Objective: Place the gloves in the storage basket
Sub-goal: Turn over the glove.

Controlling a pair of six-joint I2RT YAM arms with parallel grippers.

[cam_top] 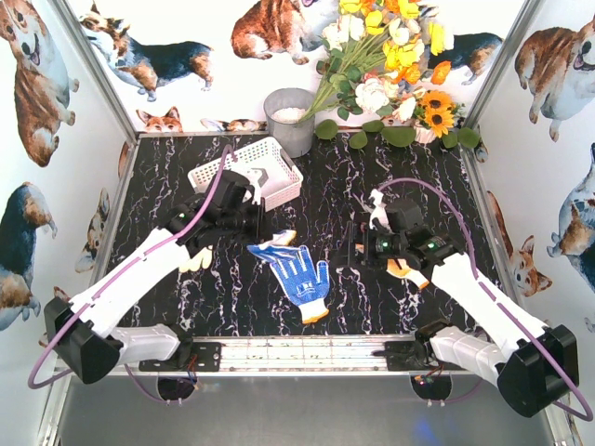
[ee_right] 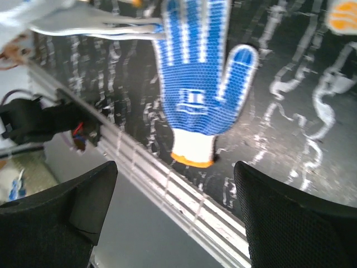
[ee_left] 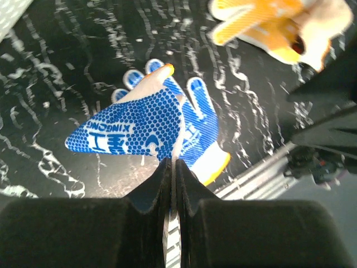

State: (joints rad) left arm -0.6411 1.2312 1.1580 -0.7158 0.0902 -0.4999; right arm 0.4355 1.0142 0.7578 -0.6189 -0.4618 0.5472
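Observation:
My left gripper [cam_top: 265,232] [ee_left: 173,164] is shut on the edge of a blue-palmed glove [cam_top: 273,241] [ee_left: 131,129], which hangs from the jaws just above the table. A second blue-palmed glove [cam_top: 305,275] [ee_left: 199,124] [ee_right: 195,84] lies flat beneath and beside it, its orange-trimmed cuff toward the near edge. A yellow glove [cam_top: 407,272] [ee_left: 262,25] lies under my right arm, and a pale glove [cam_top: 197,260] peeks from under my left arm. The white latticed storage basket [cam_top: 216,175] stands behind my left gripper. My right gripper [cam_top: 358,247] [ee_right: 175,184] is open, to the right of the flat glove.
A grey round pot [cam_top: 290,119] stands behind the basket, with a bunch of flowers [cam_top: 390,65] leaning at the back right. A metal rail [cam_top: 307,351] runs along the near edge. Printed walls close in the table on three sides.

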